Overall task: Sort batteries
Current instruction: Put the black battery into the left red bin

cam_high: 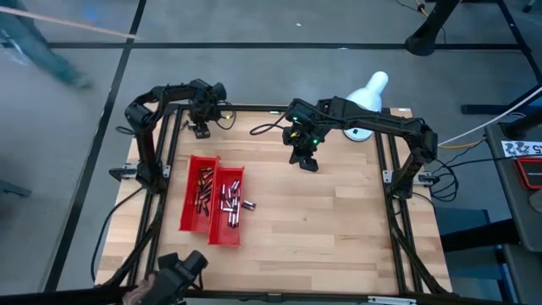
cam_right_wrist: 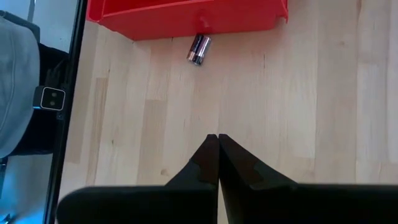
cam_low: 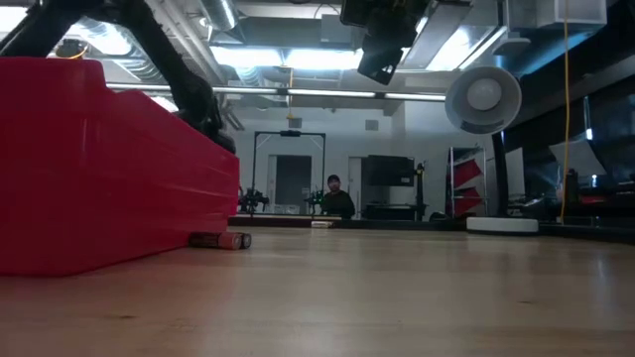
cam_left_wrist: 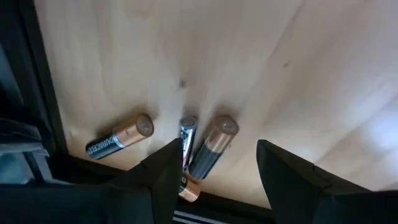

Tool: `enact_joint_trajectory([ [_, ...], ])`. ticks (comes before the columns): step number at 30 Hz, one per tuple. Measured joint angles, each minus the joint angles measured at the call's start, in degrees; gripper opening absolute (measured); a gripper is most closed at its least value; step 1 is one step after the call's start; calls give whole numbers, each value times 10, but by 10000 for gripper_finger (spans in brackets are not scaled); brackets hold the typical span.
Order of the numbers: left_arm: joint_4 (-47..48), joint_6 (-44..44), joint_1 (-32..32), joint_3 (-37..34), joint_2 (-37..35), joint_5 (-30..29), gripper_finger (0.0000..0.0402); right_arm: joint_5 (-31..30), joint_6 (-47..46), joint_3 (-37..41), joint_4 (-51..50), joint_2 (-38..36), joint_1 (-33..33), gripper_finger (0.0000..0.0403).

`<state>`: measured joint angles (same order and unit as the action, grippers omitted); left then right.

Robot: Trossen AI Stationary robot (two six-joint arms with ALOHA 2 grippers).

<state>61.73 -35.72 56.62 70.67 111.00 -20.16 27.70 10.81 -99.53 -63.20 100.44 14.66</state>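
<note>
Your left gripper stands parted and empty, one copper-topped battery just ahead between its fingers, three alongside. Your right gripper is clenched empty, a loose battery well ahead.

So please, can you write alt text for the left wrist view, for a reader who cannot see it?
Four batteries lie close together on the pale wooden table, near its dark edge frame. The left end effector hovers above them with its two dark fingers apart, holding nothing.
</note>
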Motion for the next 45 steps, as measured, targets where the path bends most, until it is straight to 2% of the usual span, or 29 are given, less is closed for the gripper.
enact_joint_trajectory([
  [8,-3,21,0,3,40,-31,192,0,0,0,-7,0,0,5],
  [11,-1,23,-1,3,53,-30,178,2,0,0,-13,0,0,5],
  [14,1,22,-7,3,58,-33,140,4,-1,0,-14,0,0,5],
  [19,1,21,-19,3,59,-34,46,4,-2,0,-13,0,0,5],
  [20,1,22,-22,3,58,-34,39,4,-2,0,-13,0,0,5],
  [45,-33,23,-100,2,27,-12,43,4,-3,0,-14,0,-1,5],
])
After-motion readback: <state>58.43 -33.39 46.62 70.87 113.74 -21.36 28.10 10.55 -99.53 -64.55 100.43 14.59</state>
